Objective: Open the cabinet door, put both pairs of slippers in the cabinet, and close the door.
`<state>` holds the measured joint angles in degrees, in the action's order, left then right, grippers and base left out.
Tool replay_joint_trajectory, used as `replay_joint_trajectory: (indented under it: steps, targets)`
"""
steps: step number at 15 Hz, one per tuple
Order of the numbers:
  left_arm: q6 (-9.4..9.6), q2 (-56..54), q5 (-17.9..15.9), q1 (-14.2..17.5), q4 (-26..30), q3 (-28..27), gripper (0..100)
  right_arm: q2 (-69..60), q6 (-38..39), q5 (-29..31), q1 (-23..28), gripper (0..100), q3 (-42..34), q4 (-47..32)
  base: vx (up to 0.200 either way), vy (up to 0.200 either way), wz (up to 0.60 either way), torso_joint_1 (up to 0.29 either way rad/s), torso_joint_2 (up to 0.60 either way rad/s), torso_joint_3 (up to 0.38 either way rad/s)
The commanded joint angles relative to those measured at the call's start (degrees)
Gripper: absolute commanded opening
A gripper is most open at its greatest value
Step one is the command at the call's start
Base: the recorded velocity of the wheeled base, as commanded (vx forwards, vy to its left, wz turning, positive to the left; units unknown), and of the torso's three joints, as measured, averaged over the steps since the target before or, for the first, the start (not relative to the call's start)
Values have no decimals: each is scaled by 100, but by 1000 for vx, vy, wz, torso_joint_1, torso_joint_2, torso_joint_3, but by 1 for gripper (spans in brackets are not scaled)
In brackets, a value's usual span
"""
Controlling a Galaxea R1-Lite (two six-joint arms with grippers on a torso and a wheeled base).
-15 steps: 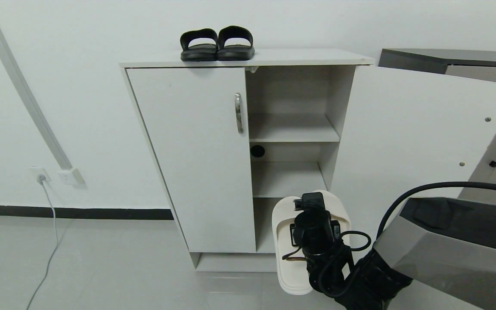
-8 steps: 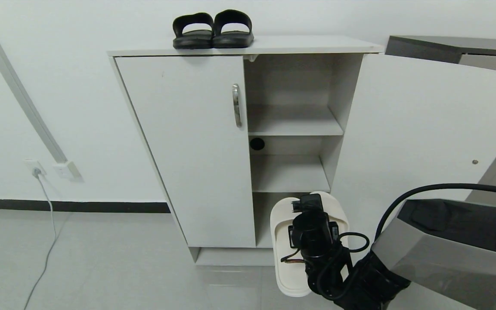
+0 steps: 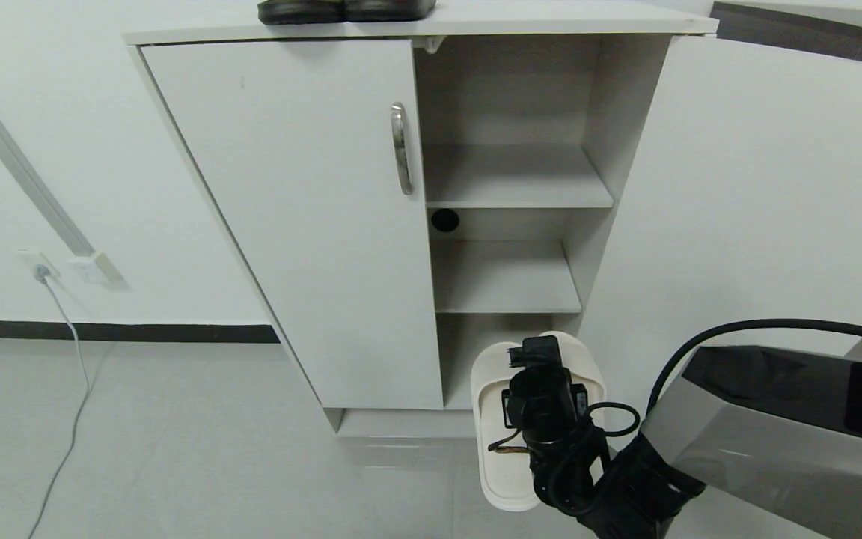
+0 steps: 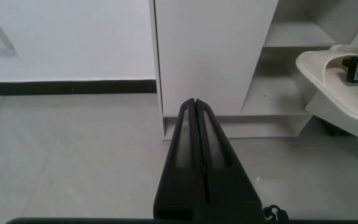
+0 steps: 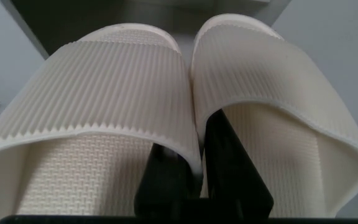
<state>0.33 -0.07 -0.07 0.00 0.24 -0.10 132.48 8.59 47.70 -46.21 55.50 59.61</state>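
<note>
The white cabinet (image 3: 289, 187) stands with its left door shut and its right door (image 3: 738, 187) swung wide open, showing two bare shelves (image 3: 506, 180) and a bottom compartment (image 3: 468, 352). A black pair of slippers (image 3: 345, 9) rests on the cabinet top. My right gripper (image 3: 539, 363) is shut on the white pair of slippers (image 3: 494, 427), held just in front of the bottom compartment. Its fingers (image 5: 229, 168) pinch the inner edges of both ribbed straps (image 5: 104, 81). My left gripper (image 4: 194, 124) hangs low over the floor, shut and empty, left of the white slippers (image 4: 334, 81).
A metal handle (image 3: 399, 148) sits on the shut door. A wall socket with a grey cable (image 3: 38, 269) is at the left. Part of a grey cabinet (image 3: 812, 19) shows behind the open door. Tiled floor (image 3: 176, 449) lies free at the front left.
The whole head view has shifted: the cabinet now looks larger and higher, so the camera has moved nearer. The right gripper keeps hold of the white slippers.
</note>
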Motion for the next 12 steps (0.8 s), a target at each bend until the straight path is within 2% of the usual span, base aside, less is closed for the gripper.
replay_joint_trajectory:
  steps: [1, 3, 5, 6, 8, 12]
  targets:
    - [2, 7, -1, 0, -7, 1, 0, 77, -7, -15, 7, 0, 110, -2, 0, 0, 0, 2, 2, -198]
    - [-7, 7, 7, 0, -7, 1, 0, 244, -16, -24, 16, 0, 435, 42, 0, 0, 0, 5, -2, -200]
    - [-15, 7, 16, 0, -16, 1, 0, 358, -271, -138, 60, 0, 725, 437, 0, 0, 0, 7, 5, -149]
    - [-15, 7, 16, 0, -16, 1, 0, 393, -455, -209, 86, 0, 760, 622, 0, 0, 0, -2, 2, -61]
    - [-15, 7, 16, 0, -16, 1, 0, 657, -1246, -253, 201, 0, 971, 1527, 0, 0, 0, 0, 0, 0]
    - [-15, 7, 16, 0, -16, 1, 0, 877, -1475, -261, 253, 0, 1147, 1870, 0, 0, 0, 0, 0, 0]
